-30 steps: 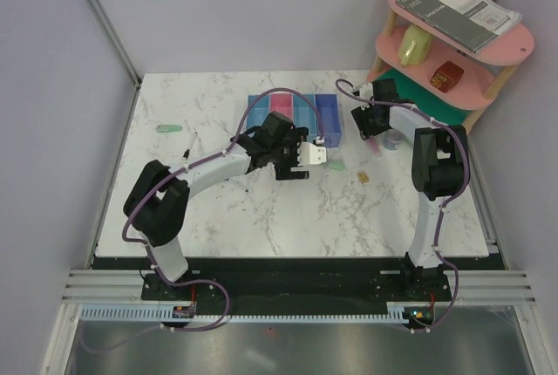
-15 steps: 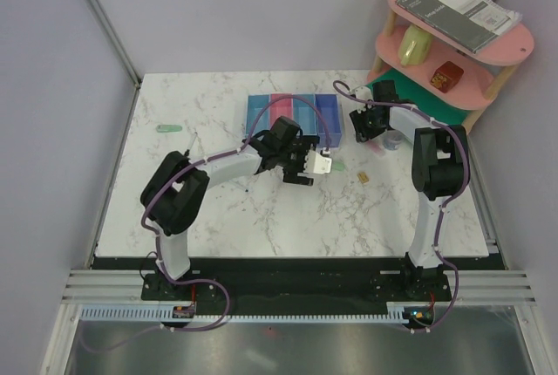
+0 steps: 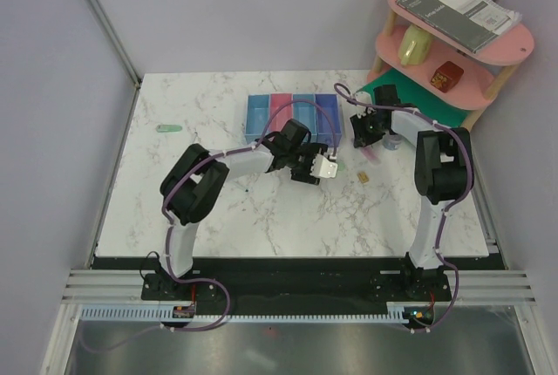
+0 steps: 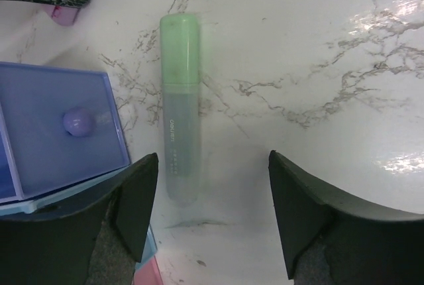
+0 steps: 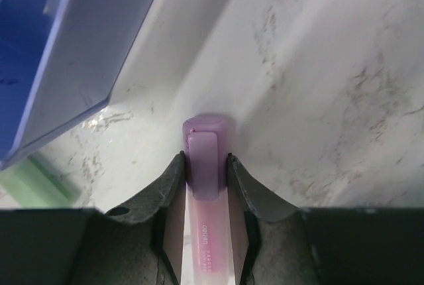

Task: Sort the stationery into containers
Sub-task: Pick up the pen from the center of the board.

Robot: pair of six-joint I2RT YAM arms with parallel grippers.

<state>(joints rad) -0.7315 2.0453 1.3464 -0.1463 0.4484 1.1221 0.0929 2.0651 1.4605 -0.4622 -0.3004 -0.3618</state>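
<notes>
The containers (image 3: 292, 112) are a joined row of blue, pink, blue and purple-blue trays at the table's back middle. My left gripper (image 3: 324, 166) is open just in front of the row's right end. In the left wrist view its fingers straddle a pale green marker (image 4: 179, 106) lying just inside the left finger, beside the purple-blue tray (image 4: 40, 159). My right gripper (image 3: 364, 131) is shut on the pink-purple marker (image 5: 207, 140), low over the table beside the tray wall (image 5: 86, 46). The gold clip (image 3: 362, 178) and grey roll (image 3: 394, 141) lie nearby.
A second green marker (image 3: 167, 128) lies at the far left. The pink tiered shelf (image 3: 453, 52) with the notebook (image 3: 458, 9) stands at the back right, on a green mat (image 3: 384, 89). A small purple ball (image 4: 79, 122) sits in the purple-blue tray.
My left arm has reached further right, bringing its open gripper in front of the trays' right end over the green marker. The right gripper has shifted only slightly.
</notes>
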